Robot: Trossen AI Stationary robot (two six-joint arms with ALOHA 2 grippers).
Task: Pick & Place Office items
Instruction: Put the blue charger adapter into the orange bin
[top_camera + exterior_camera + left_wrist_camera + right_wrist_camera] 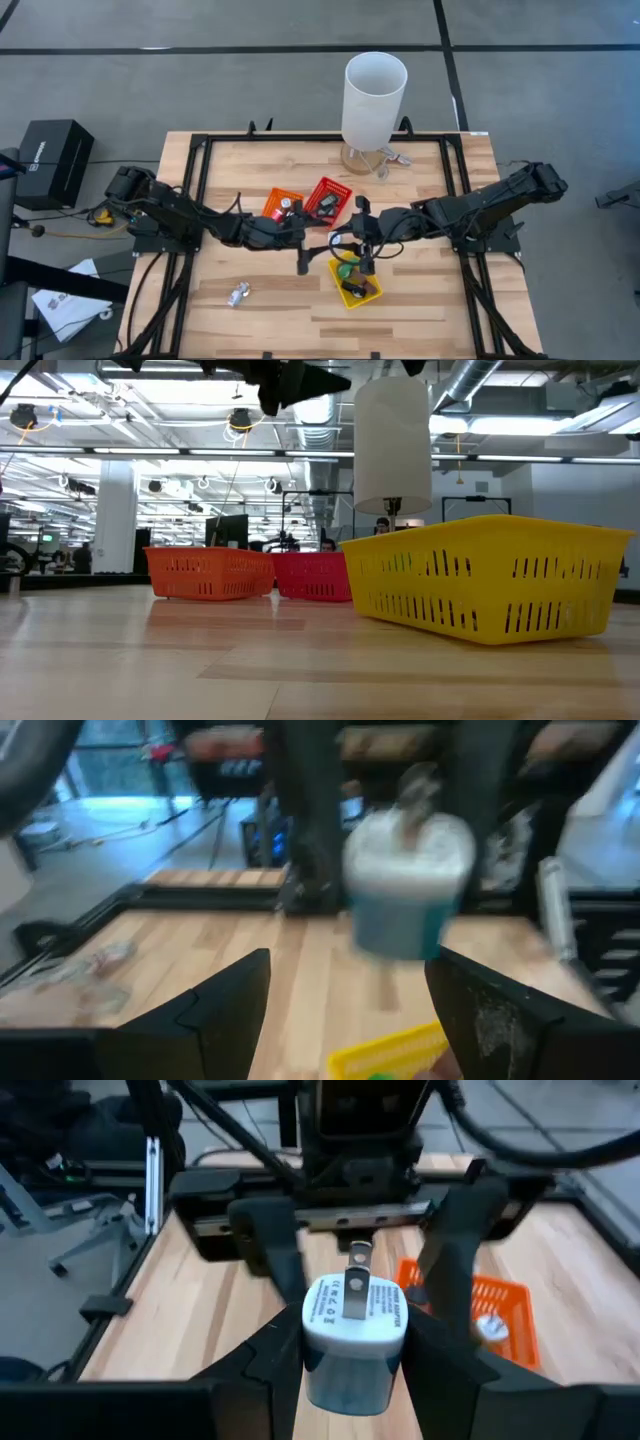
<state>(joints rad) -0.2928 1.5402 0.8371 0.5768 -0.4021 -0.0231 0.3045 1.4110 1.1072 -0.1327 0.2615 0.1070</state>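
My right gripper (352, 1315) is shut on a small white plug adapter (352, 1350) with metal prongs, in the air above the table's middle (340, 250). My left gripper (350, 970) is open and faces it from the left. Its fingers (280, 1255) stand apart from the adapter, which shows blurred ahead of them (405, 890). A yellow mesh basket (372, 297) just below holds green and black items (348, 270). The orange basket (275, 200) and red basket (335, 188) hold small items. A silvery clip (238, 293) lies on the table. My right gripper pinches the white adapter by the two opposite sides of its body (318, 1342) between its two fingers (275, 1355). It comes roughly level from the table's right. The adapter is lifted clear, with its prongs (358, 1275) pointing up.
A tall white cylinder (375, 95) stands at the table's far edge, with small items (392, 160) by its foot. A black frame (200, 190) runs around the tabletop. Bare wood lies at the near left (270, 320) and near right (430, 310).
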